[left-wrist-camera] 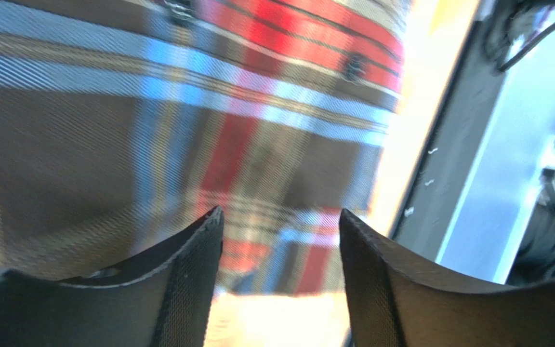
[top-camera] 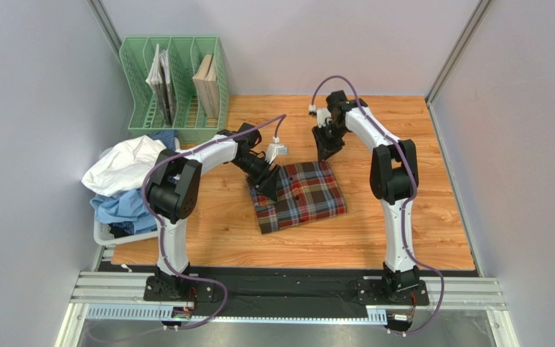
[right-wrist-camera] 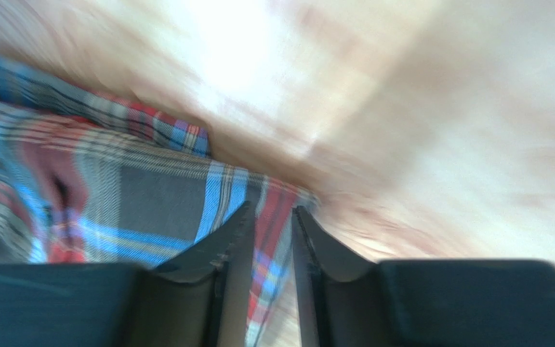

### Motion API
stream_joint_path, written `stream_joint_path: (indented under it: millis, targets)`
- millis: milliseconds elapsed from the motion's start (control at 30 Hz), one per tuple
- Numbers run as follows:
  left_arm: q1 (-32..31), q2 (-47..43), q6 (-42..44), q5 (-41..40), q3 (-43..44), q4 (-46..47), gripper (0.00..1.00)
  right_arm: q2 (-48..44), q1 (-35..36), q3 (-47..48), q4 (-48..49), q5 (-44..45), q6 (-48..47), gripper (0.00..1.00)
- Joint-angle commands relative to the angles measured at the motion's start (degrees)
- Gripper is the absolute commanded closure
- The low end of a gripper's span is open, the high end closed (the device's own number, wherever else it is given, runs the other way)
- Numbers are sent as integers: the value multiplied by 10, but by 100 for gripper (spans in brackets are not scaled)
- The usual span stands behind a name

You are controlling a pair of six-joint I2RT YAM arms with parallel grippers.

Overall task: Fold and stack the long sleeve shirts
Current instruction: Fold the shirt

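Observation:
The tartan shirt (top-camera: 302, 195) lies folded into a rectangle in the middle of the wooden table. My left gripper (top-camera: 269, 189) is over its left far corner, open and empty; in the left wrist view (left-wrist-camera: 280, 213) the plaid cloth (left-wrist-camera: 186, 108) lies close under the spread fingers. My right gripper (top-camera: 326, 150) hangs just above the shirt's far right corner. In the blurred right wrist view (right-wrist-camera: 269, 211) the jaws stand a narrow gap apart, with the shirt corner (right-wrist-camera: 135, 195) and the table seen through the gap. A white shirt (top-camera: 125, 163) and a light blue shirt (top-camera: 117, 206) lie heaped at the left.
A green file rack (top-camera: 175, 87) holding books stands at the far left of the table. The shirt heap sits in a white tray (top-camera: 103, 235) on the table's left edge. Grey walls close in both sides. A black strip and metal rail (left-wrist-camera: 490, 181) run along the near edge.

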Motion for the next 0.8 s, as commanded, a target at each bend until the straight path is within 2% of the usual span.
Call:
stream_joint_path:
  millis: [0,33,67,100,200,233,367,433,533,567,633,667,767]
  targets:
    - [36,-169,-117,46,-80,119,32,-84,2,75,-14,21,-19,63]
    - [51,-188,-148,40,-92,173,28,-109,11,59,-12,11,-13,57]
    - [65,-203,-169,22,-96,184,15,-133,20,28,-4,5,-8,47]
    - [81,-224,-170,5,-93,187,11,-178,33,-36,23,12,-2,35]
    - [101,-263,-173,-54,-89,195,7,-216,105,-135,67,53,14,19]
    - [105,-274,-178,-75,-92,201,1,-211,137,-142,68,59,29,18]
    - [126,-321,-177,-127,-86,176,1,-149,195,-134,37,78,37,16]
    - [145,-343,-178,-136,-81,152,1,-127,226,-155,40,69,11,15]
    - [196,-374,-226,-92,-113,167,1,-117,269,-206,41,62,-36,15]
    - [222,-378,-239,-57,-123,175,1,-119,278,-225,40,59,-85,15]
    - [233,-375,-241,-37,-136,172,1,-144,292,-273,37,52,-140,15]
    - [233,-370,-236,-30,-136,163,1,-157,294,-324,33,55,-213,15]
    - [217,-355,-255,-24,-159,162,1,-241,282,-429,13,76,-346,15]
